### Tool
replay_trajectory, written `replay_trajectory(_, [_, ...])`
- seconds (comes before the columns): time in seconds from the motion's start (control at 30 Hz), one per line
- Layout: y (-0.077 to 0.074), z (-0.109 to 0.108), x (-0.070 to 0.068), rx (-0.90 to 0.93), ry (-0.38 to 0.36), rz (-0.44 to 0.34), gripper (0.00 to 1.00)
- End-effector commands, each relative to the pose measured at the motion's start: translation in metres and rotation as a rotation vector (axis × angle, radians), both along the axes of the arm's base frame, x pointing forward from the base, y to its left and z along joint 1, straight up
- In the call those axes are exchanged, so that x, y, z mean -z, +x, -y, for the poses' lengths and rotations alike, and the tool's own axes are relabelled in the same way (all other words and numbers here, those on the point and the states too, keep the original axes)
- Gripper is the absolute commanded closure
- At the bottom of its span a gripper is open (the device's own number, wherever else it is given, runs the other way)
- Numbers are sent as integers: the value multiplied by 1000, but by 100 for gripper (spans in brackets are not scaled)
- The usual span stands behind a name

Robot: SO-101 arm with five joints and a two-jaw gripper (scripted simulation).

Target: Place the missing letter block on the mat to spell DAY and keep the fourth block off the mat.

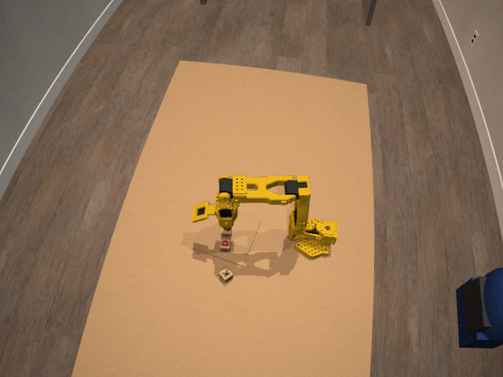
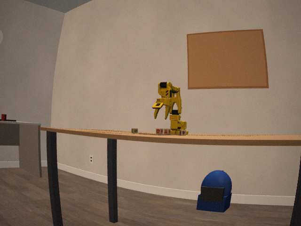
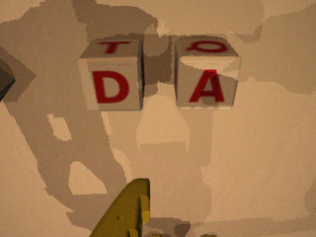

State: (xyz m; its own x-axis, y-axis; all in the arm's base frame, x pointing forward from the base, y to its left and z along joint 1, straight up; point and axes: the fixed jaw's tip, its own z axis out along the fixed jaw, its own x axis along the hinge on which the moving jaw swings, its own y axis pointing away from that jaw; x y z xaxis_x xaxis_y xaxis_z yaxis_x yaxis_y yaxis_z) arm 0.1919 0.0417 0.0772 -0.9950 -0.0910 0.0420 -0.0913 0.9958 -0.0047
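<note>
Two blocks with red letters lie side by side on the mat, which is almost the table's colour. The D block (image 3: 113,82) is on the left and the A block (image 3: 205,79) on the right, both letters on top. In the top view the D block (image 1: 225,243) shows just under my gripper (image 1: 225,227), which hides the A block. The gripper (image 2: 161,116) hangs above the pair, open and empty. A block with a green mark (image 2: 134,130) lies apart on the table; the arm hides it in the top view. The K block (image 1: 225,274) lies beyond the mat's corner (image 1: 244,264).
The robot base (image 1: 314,237) stands to the right of the blocks. The K block also shows beside the base in the side view (image 2: 182,132). A blue object (image 1: 481,308) sits on the floor beyond the table's right edge.
</note>
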Motion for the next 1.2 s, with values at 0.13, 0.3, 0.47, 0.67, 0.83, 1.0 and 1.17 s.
replay_trajectory(0.13, [19, 28, -15, 145, 12, 111, 68])
replay_trajectory(0.3, [27, 73, -14, 346, 1, 126, 68])
replay_trajectory(0.47, [27, 103, -13, 473, -8, 136, 68])
replay_trajectory(0.67, [20, 146, -12, 653, -23, 148, 68])
replay_trajectory(0.83, [17, 155, -11, 693, -26, 151, 68])
replay_trajectory(1.0, [17, 155, -11, 693, -26, 151, 68])
replay_trajectory(1.17, [17, 155, -11, 693, -26, 151, 68])
